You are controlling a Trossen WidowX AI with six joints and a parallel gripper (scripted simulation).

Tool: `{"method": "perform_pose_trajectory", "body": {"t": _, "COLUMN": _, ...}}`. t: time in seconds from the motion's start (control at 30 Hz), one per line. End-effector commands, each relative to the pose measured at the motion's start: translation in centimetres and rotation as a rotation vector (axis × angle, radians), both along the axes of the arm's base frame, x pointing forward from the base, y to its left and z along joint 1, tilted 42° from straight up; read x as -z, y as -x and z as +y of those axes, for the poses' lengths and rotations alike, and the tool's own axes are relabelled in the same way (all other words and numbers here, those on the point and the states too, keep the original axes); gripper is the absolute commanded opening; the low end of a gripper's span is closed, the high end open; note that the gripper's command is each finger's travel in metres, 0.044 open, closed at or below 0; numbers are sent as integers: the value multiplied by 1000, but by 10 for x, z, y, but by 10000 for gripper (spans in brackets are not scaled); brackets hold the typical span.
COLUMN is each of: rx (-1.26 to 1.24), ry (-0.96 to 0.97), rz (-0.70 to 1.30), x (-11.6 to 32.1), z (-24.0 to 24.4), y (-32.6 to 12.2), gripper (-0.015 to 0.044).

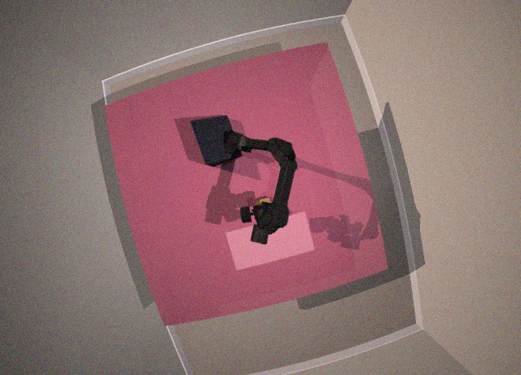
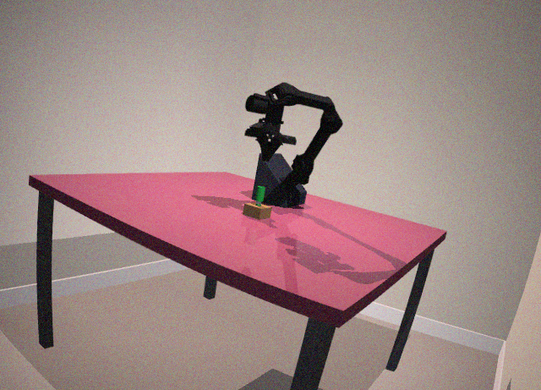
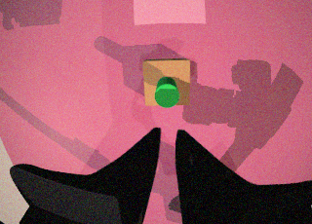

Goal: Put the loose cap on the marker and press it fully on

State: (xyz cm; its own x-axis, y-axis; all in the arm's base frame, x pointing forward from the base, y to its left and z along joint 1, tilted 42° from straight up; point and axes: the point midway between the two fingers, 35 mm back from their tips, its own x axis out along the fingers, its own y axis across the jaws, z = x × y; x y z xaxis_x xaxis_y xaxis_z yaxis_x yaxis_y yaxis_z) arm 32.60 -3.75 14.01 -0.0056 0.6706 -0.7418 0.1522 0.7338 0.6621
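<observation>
The marker stands upright in the tan holder block [image 3: 180,70] [image 2: 256,211] [image 1: 264,200], and the green cap [image 3: 167,93] [image 2: 260,195] sits on top of it. My gripper [image 3: 168,134] [image 2: 269,151] hangs well above the cap, pointing straight down and clear of it. Its fingers are nearly closed with a narrow gap, and nothing is between them. In the overhead view the arm hides the cap and most of the block.
The arm's dark base block [image 1: 212,140] [image 2: 275,172] stands on the pink table [image 2: 131,202] just behind the holder. A pale pink rectangle [image 1: 290,245] [image 3: 168,7] is marked on the table beyond the holder. A low white border runs along the floor around the table.
</observation>
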Motion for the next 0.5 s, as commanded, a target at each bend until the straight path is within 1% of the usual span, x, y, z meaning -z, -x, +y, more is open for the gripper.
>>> {"method": "perform_pose_trajectory", "body": {"t": 0.0, "rx": -8, "ry": 5, "rz": 1, "x": -1, "z": -1, "y": 0, "gripper": 131}}
{"method": "perform_pose_trajectory", "body": {"t": 0.37, "rx": -8, "ry": 5, "rz": 1, "x": -1, "z": -1, "y": 0, "gripper": 420}}
{"method": "perform_pose_trajectory", "body": {"t": 0.4, "rx": -8, "ry": 5, "rz": 1, "x": -1, "z": -1, "y": 0, "gripper": 440}}
{"method": "perform_pose_trajectory", "body": {"t": 0.47, "rx": -8, "ry": 5, "rz": 1, "x": -1, "z": -1, "y": 0, "gripper": 440}}
